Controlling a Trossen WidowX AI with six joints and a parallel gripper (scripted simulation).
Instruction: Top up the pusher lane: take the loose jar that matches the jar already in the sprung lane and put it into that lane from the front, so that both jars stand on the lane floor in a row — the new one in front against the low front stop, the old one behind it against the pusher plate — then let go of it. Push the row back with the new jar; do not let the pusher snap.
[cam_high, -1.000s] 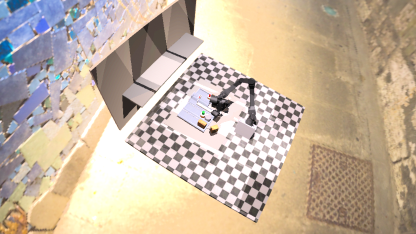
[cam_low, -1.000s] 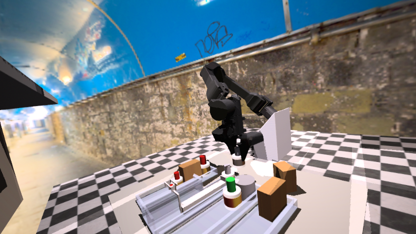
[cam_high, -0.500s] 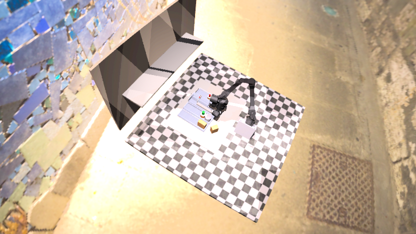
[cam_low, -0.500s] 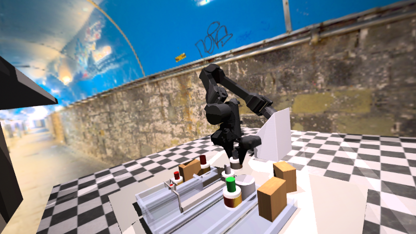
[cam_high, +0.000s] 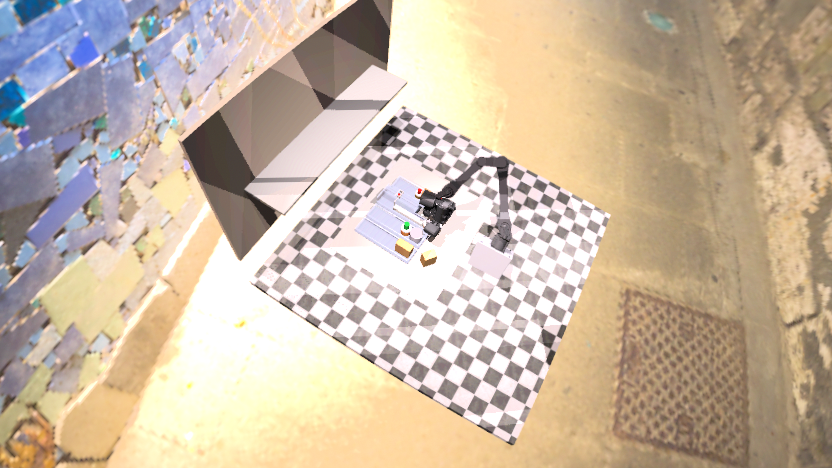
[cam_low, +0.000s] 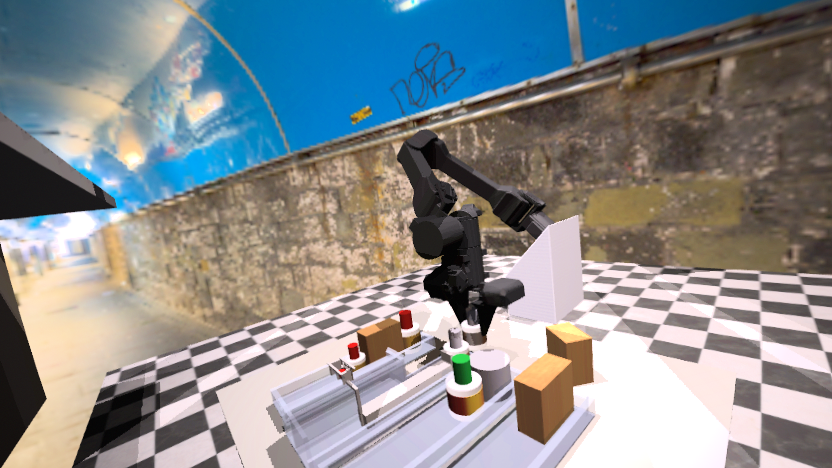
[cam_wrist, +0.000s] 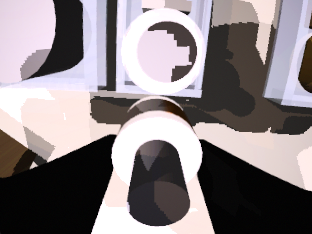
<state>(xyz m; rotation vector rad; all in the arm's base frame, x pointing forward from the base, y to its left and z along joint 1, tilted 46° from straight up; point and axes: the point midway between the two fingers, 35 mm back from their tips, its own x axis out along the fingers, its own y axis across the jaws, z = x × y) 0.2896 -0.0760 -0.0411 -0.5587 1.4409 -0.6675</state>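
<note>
Right now your gripper (cam_low: 472, 317) is clamped on the loose grey-capped jar (cam_wrist: 156, 161), holding it just outside the lane's front stop, directly facing the matching jar (cam_wrist: 163, 51) inside.

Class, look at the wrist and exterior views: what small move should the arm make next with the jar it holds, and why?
Probably ease forward and slightly down. The gripper is shut on the grey-capped white-collared jar, which lines up with the matching jar at the mouth of the transparent sprung lane but sits just short of it. Pushing slowly should move the row back gently.
</note>
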